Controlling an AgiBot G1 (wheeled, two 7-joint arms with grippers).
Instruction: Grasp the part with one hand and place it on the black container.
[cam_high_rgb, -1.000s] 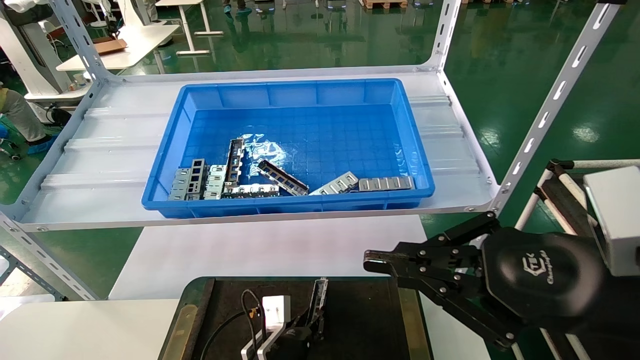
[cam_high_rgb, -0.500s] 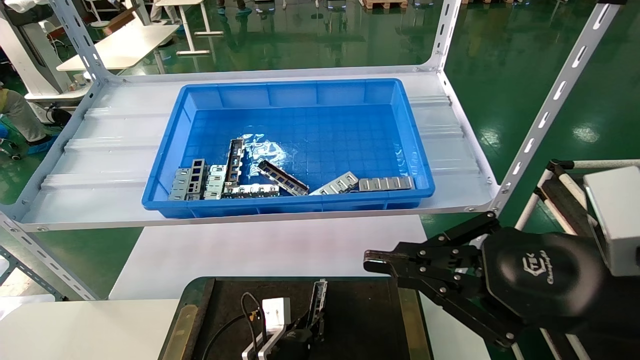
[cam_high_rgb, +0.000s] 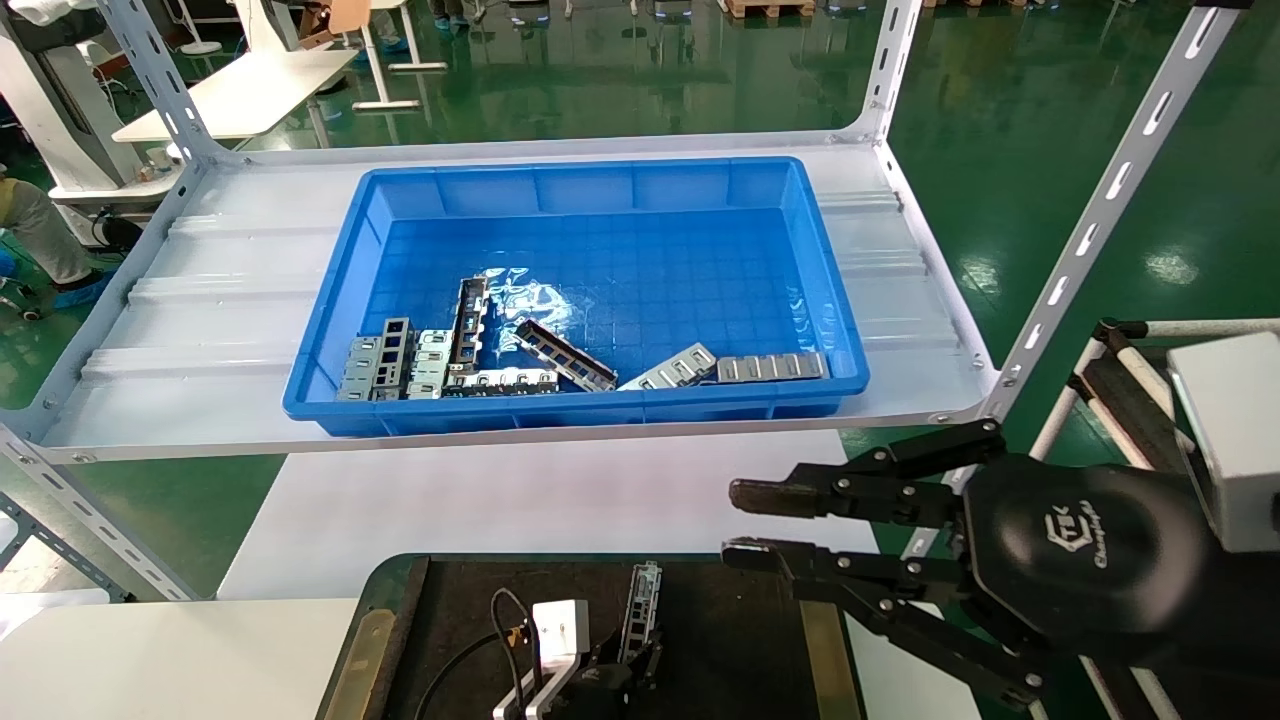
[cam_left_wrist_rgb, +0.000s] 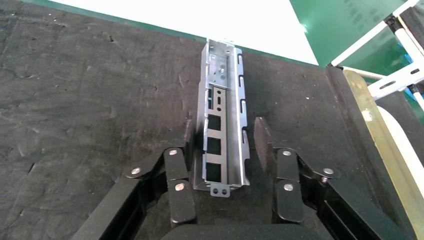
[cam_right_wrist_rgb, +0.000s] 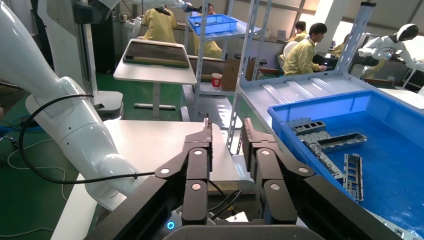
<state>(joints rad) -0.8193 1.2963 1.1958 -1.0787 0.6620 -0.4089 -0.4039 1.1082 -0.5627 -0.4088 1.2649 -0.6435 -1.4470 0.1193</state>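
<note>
Left black claw end effector (cam_left_wrist_rgb: 223, 145) released, fingers flanking long silver-grey metal trough part (cam_left_wrist_rgb: 223, 116) lying mid wide black tray (cam_left_wrist_rgb: 90, 100); wrist view alone shows gaps. Right end effector (cam_high_rgb: 745, 523) released, off tray edge.

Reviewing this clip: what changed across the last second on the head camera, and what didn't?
The right gripper, hovering past the black container corner, went from shut to open, jaws now apart. The left gripper, over the container, shifted slightly; in the wrist view its jaws flank the part lying on the container with a gap on each side. The blue bin and its parts stayed put.
</note>
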